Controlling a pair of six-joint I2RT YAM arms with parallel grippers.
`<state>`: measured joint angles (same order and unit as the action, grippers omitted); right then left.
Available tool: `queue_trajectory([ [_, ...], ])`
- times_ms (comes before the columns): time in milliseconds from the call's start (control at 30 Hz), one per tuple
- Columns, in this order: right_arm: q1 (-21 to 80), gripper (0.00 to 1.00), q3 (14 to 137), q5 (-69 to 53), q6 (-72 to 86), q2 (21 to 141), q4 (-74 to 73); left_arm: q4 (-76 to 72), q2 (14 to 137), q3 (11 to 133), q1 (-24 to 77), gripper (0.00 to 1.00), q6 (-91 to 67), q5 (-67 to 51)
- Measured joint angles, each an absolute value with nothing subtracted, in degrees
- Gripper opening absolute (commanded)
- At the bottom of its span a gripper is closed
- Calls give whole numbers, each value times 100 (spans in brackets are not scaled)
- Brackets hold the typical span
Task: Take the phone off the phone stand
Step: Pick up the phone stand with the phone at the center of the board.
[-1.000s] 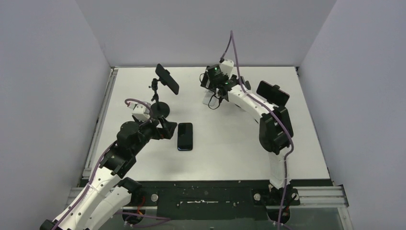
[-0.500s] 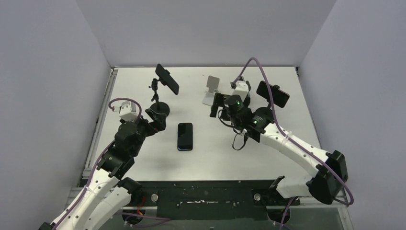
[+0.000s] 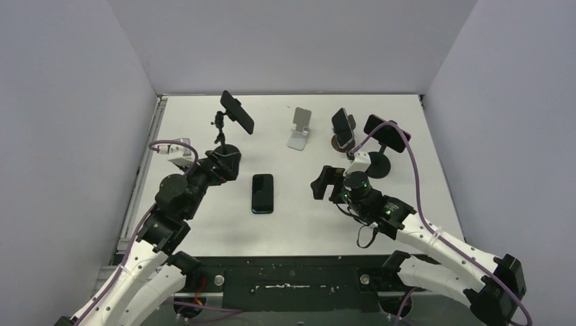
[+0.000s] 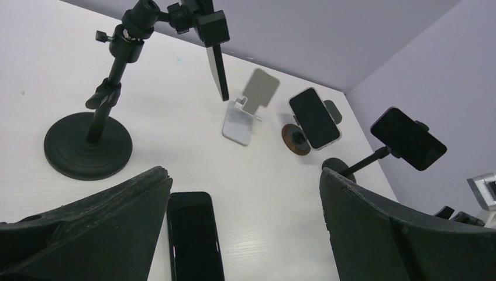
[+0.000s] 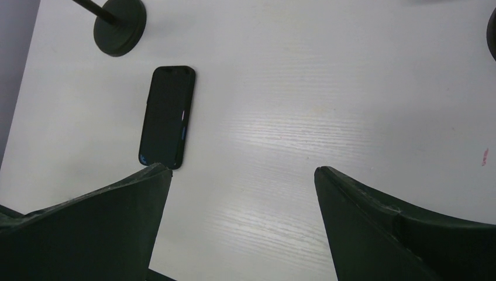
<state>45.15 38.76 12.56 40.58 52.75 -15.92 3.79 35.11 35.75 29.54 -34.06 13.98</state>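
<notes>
Three phones sit in stands: one clamped on the tall black stand (image 3: 227, 153) at the back left (image 3: 236, 112), one leaning on a round brown stand (image 3: 343, 127), and one clamped on a black stand at the right (image 3: 386, 133). A white stand (image 3: 299, 128) holds nothing. A black phone (image 3: 262, 193) lies flat mid-table; it also shows in the left wrist view (image 4: 194, 234) and the right wrist view (image 5: 167, 116). My left gripper (image 3: 224, 166) is open and empty beside the tall stand's base (image 4: 88, 146). My right gripper (image 3: 326, 183) is open and empty, right of the flat phone.
The right black stand's round base (image 3: 378, 166) stands just behind my right arm. Grey walls close in the table on three sides. A metal rail (image 3: 142, 170) runs along the left edge.
My right arm has swung from the back by the white stand to the near middle of the table. My left gripper has risen a little beside the tall stand's base.
</notes>
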Motion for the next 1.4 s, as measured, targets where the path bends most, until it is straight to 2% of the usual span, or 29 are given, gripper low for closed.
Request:
queue_trajectory([
  [233,4665,100,3682,1459,4125,5105,-1680,82,4567,4252,2952,97,-3417,1188],
  [433,4665,100,3256,1444,4139,4252,-1490,73,5188,4768,2849,96,-3774,913],
  [767,4665,100,3199,1105,3903,3935,-1249,854,6108,6298,2213,86,-4036,735],
  [1400,4665,100,3199,1002,3780,3935,-1247,1280,6890,6934,1678,70,-3815,733],
])
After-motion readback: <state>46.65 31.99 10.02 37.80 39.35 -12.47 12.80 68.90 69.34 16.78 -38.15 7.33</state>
